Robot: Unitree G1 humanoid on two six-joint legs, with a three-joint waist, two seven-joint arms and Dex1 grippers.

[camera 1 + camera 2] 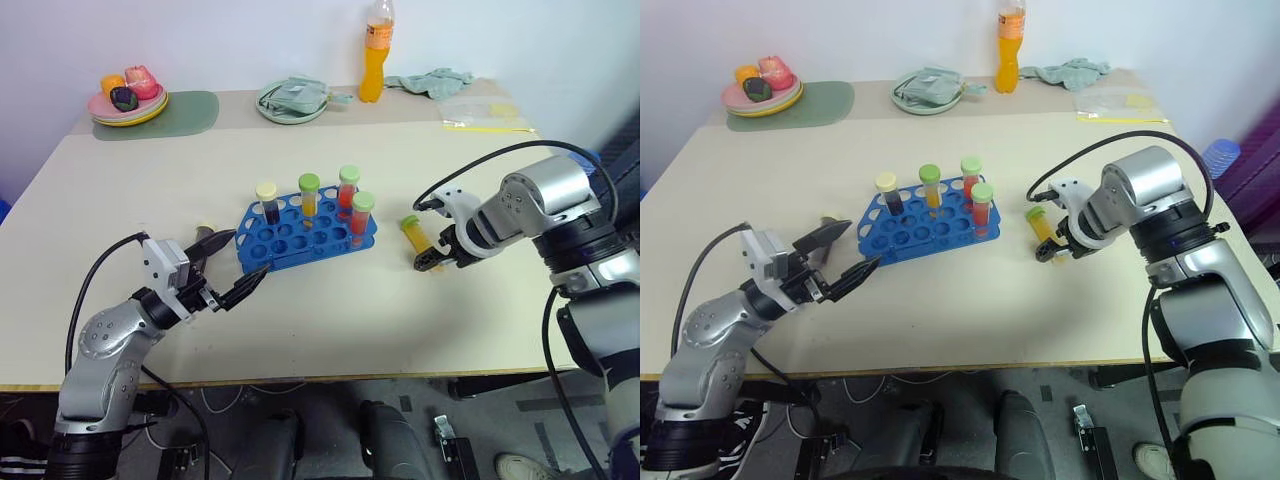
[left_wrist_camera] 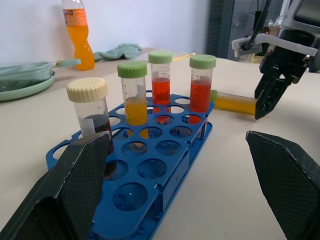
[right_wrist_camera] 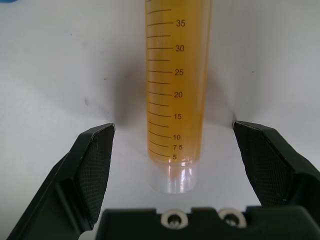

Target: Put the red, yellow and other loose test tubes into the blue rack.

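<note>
The blue rack [image 1: 300,240] sits mid-table and holds several upright tubes: a cream-capped dark one [image 1: 267,201], a green-capped yellow one [image 1: 309,196] and two green-capped red ones [image 1: 348,190] [image 1: 361,216]. To the rack's right a yellow test tube [image 1: 414,234] with a green cap lies loose on the table. My right gripper [image 3: 173,135] points down over its bottom end, open, with one finger on each side and neither touching. My left gripper [image 1: 249,254] is open and empty at the rack's left end. A small pale cap [image 1: 205,228] peeks out behind it.
Along the far edge stand a plate of toy fruit [image 1: 128,100] on a green mat [image 1: 190,112], a green plate with a cloth [image 1: 292,101], an orange drink bottle [image 1: 376,52], a crumpled cloth [image 1: 432,80] and a plastic bag [image 1: 482,113]. Bare table lies in front of the rack.
</note>
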